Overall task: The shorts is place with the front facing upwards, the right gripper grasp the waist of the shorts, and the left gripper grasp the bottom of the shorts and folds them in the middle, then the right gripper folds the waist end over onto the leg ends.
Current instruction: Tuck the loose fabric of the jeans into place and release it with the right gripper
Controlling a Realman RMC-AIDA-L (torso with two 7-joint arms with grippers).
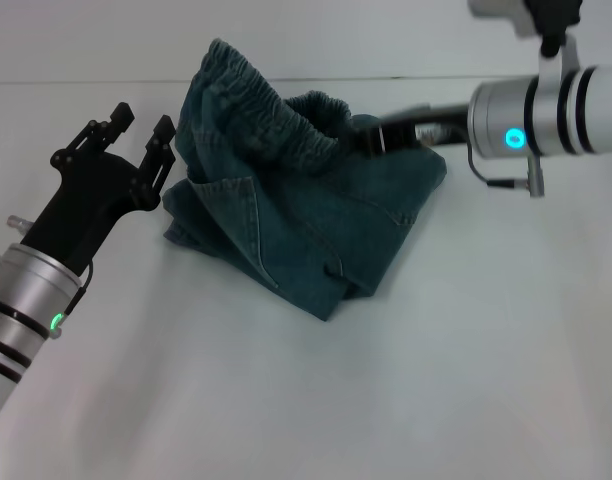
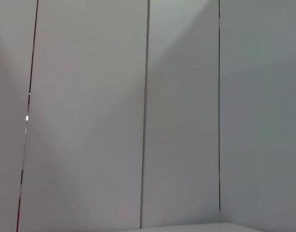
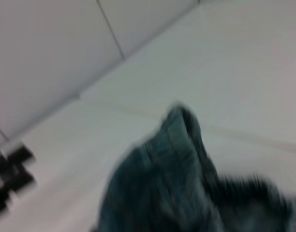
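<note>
The blue-green denim shorts (image 1: 306,215) lie bunched and folded on the white table (image 1: 456,380). The waist of the shorts (image 1: 276,115), a ruffled elastic band, is pulled up and stands above the heap. My right gripper (image 1: 364,138) is at its right end, shut on the band, with its fingertips sunk in the cloth. The right wrist view shows the lifted denim (image 3: 177,193) close up. My left gripper (image 1: 139,125) is open and holds nothing, just left of the shorts' left edge. I cannot make out the bottom of the shorts among the folds.
The left wrist view shows only pale wall panels (image 2: 148,116). In the right wrist view the left gripper (image 3: 10,179) shows far off at the picture's edge, with the wall (image 3: 51,53) behind the table. White tabletop surrounds the shorts on all sides.
</note>
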